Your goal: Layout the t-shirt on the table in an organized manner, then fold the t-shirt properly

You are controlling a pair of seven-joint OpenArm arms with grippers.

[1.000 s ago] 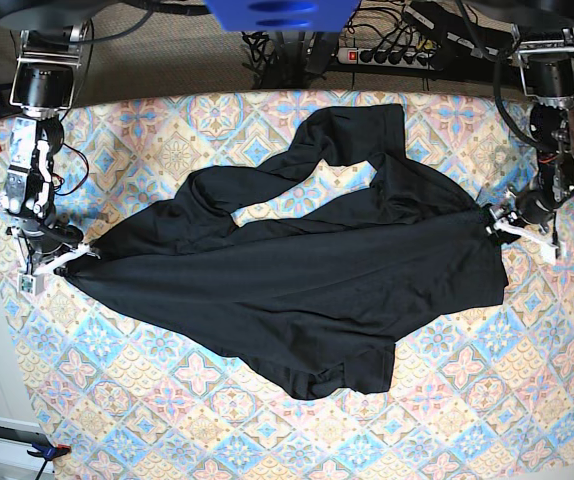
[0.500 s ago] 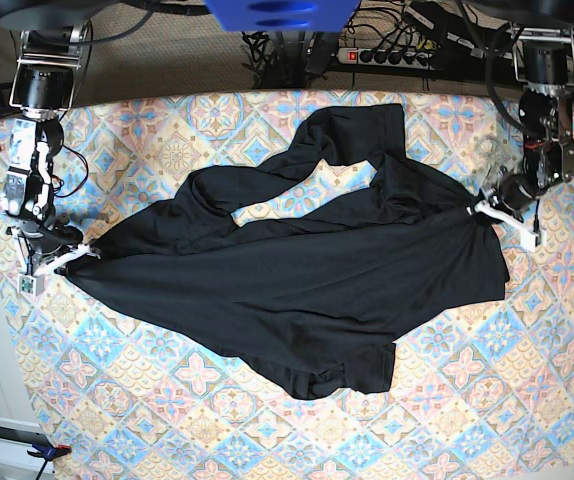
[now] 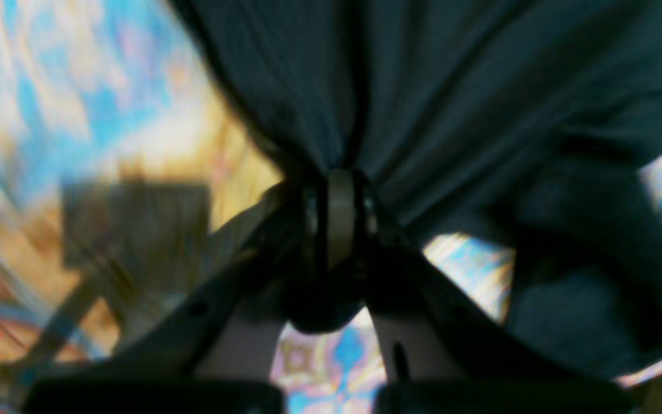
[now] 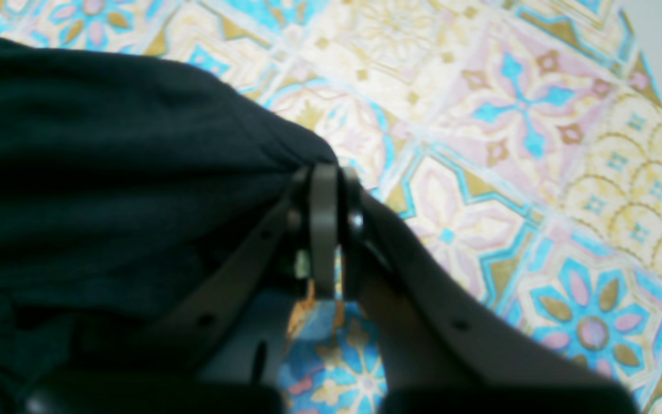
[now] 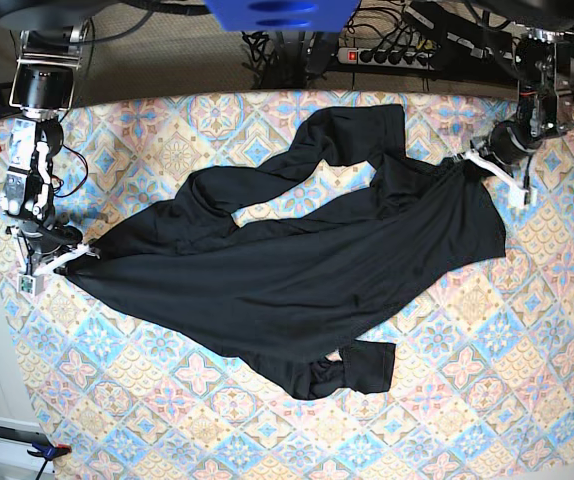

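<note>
T-shirt (image 5: 297,270): black, crumpled on tabletop (image 5: 487,400).
Left hand (image 5: 479,163): clamped on shirt edge.
Right hand (image 5: 72,256): clamped on opposite corner.
Advice: pull apart evenly, keeping fabric low.

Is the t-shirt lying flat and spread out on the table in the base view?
No: the t-shirt lies crumpled and skewed, sleeves bunched, on the table.

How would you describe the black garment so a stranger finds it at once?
Look at the table with its pastel tile pattern. Across its middle lies the t-shirt, rumpled. It is the only clothing, plain black with long sleeves.
</note>
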